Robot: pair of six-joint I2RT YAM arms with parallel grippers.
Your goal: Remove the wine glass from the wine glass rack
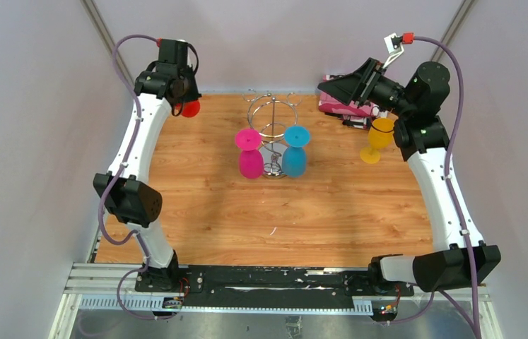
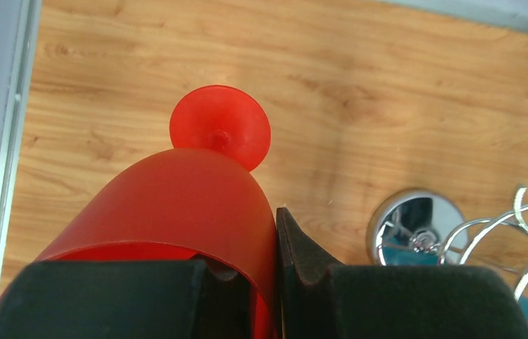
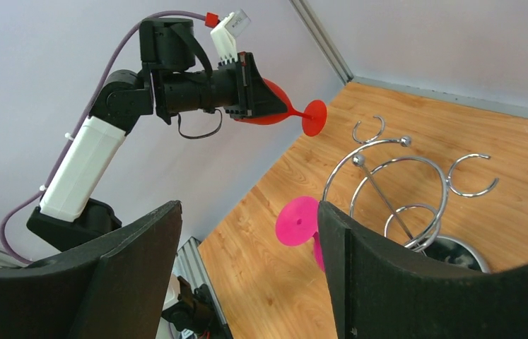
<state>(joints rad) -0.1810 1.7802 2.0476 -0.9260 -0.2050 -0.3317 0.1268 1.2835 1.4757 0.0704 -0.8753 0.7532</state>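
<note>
While left hand (image 2: 243, 254) grips red wine glass (image 2: 176, 205) aloft, left of wine glass rack (image 1: 273, 131), right hand (image 3: 248, 212) gapes empty, right of rack; pink glass (image 1: 250, 159), blue glass (image 1: 295, 157) hang on rack.

1. Your table (image 1: 211, 212) is a light wood-grain top.
2. The rack (image 1: 273, 131) stands mid-back on its round base.
3. To its right you have a yellow glass (image 1: 377, 140), upright.
4. A pink bundle (image 1: 331, 104) lies back-right.
</note>
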